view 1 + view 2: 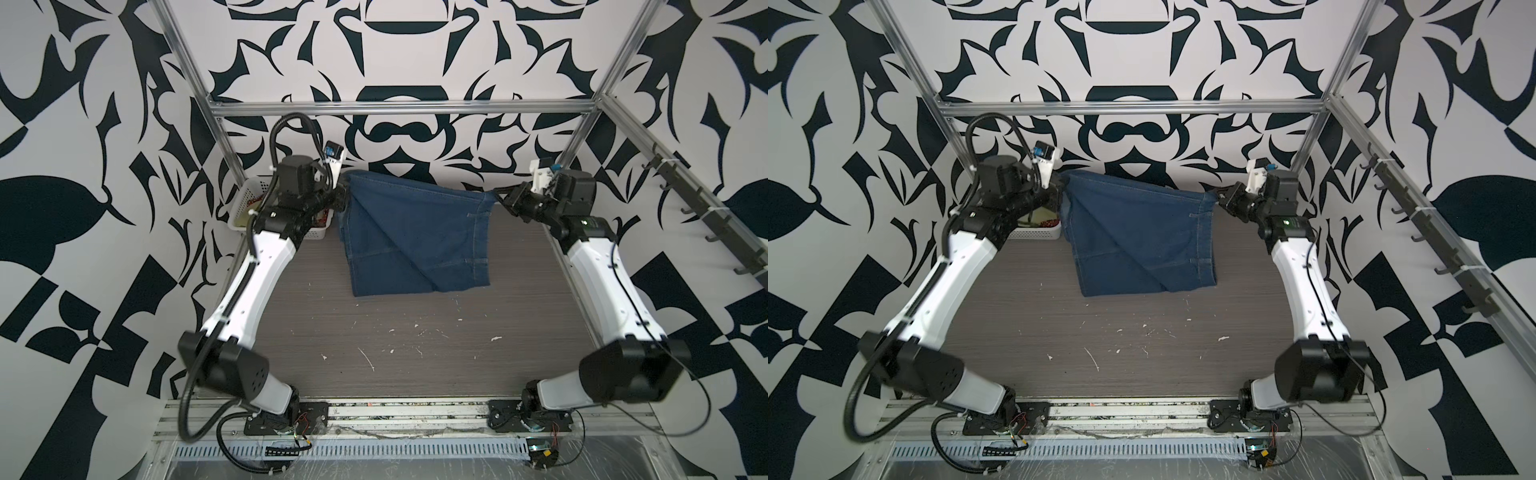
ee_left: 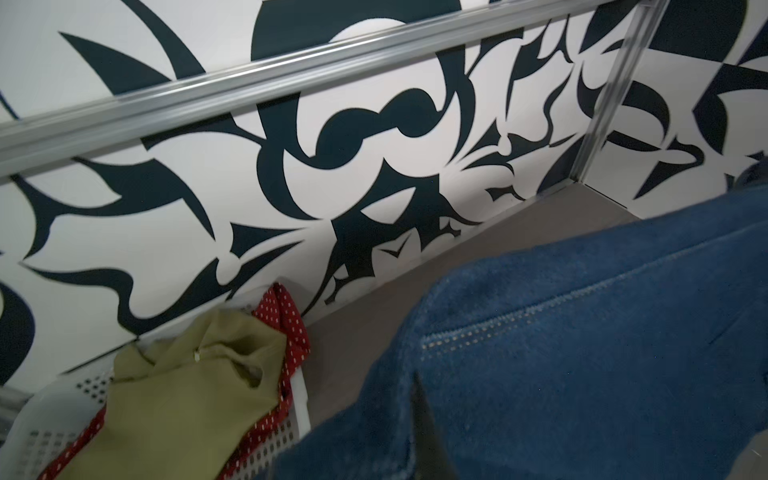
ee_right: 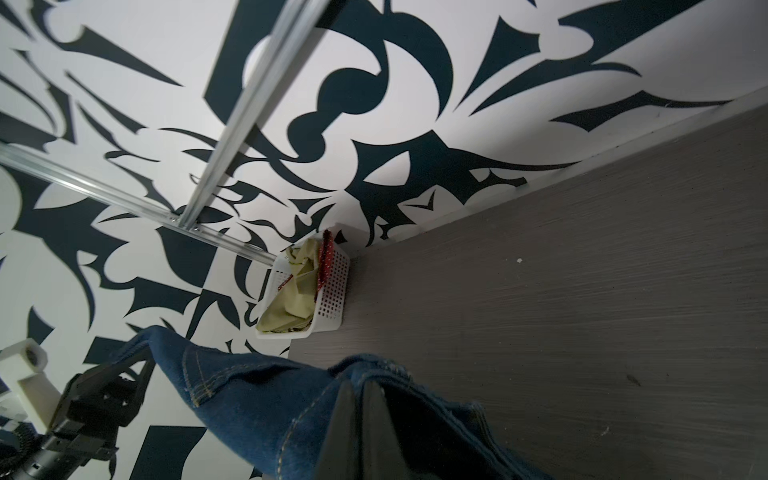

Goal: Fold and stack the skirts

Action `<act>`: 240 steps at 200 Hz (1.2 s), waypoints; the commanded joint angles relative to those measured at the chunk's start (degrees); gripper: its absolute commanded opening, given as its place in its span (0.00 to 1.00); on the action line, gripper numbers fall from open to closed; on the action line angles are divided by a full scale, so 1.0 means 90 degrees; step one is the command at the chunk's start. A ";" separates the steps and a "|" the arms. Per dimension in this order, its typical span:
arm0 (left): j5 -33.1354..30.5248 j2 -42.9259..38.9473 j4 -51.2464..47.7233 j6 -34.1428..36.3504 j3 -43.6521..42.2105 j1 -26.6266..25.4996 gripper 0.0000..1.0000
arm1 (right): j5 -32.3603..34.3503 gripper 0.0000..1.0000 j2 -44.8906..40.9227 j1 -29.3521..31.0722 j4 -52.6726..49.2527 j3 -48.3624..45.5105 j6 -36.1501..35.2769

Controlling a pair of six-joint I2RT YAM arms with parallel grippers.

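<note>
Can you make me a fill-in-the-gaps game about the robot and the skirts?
1. The denim skirt pinched by the left gripper and the right gripper is ____ in colour.
2. The number of skirts showing in the basket is ____.
3. The red skirt has white ____.

Missing words: blue; two; dots.

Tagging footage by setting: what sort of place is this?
Probably a robot lab cell: an aluminium frame encloses the scuffed table, patterned panels wall it in, and two mounted arms hold a denim skirt.
</note>
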 commanded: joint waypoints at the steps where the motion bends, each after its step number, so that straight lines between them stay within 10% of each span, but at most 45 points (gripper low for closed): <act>1: 0.0104 0.0941 -0.0371 0.0299 0.1928 0.0486 0.00 | 0.0478 0.00 0.0467 -0.0136 0.1028 0.1178 0.0126; 28: 0.0193 0.2251 -0.1798 0.0533 0.4923 0.0493 0.00 | 0.0192 0.00 0.1155 -0.0085 0.1374 0.2309 0.0397; 49: 0.0228 0.2002 -0.1739 0.0579 0.4892 0.0423 0.00 | 0.0001 0.00 0.1213 -0.0005 0.1429 0.2673 0.0291; 96: -0.0274 -0.1136 0.0871 0.0984 -0.1116 -0.0398 0.00 | 0.0009 0.00 -0.0052 -0.0008 0.2285 -0.0020 0.0048; 131: -0.1033 -0.3243 0.2646 -0.0702 -0.5755 -0.0845 0.00 | 0.0010 0.00 -0.1318 -0.0010 0.2355 -0.3400 -0.0167; 159: -0.0982 -0.4614 0.1929 -0.2277 -0.7563 -0.0927 0.00 | -0.0167 0.34 -0.2654 -0.0009 0.1174 -0.5305 -0.0198; 174: -0.0929 -0.5555 0.1294 -0.2819 -0.7845 -0.1046 0.36 | -0.0101 0.54 -0.3664 -0.0004 0.0252 -0.5614 -0.0221; 187: -0.0602 -0.6321 0.1014 -0.2908 -0.7912 -0.1059 0.34 | -0.0138 0.61 -0.4567 -0.0005 -0.0172 -0.5590 -0.0101; 205: -0.0577 -0.6994 0.1132 -0.2944 -0.7964 -0.1064 0.65 | -0.0012 0.66 -0.5134 -0.0005 -0.0473 -0.5246 -0.0107; 240: -0.1166 -0.6239 0.1600 -0.2663 -0.7666 -0.1059 0.79 | 0.0546 0.64 -0.3599 0.0020 -0.0377 -0.4659 -0.0059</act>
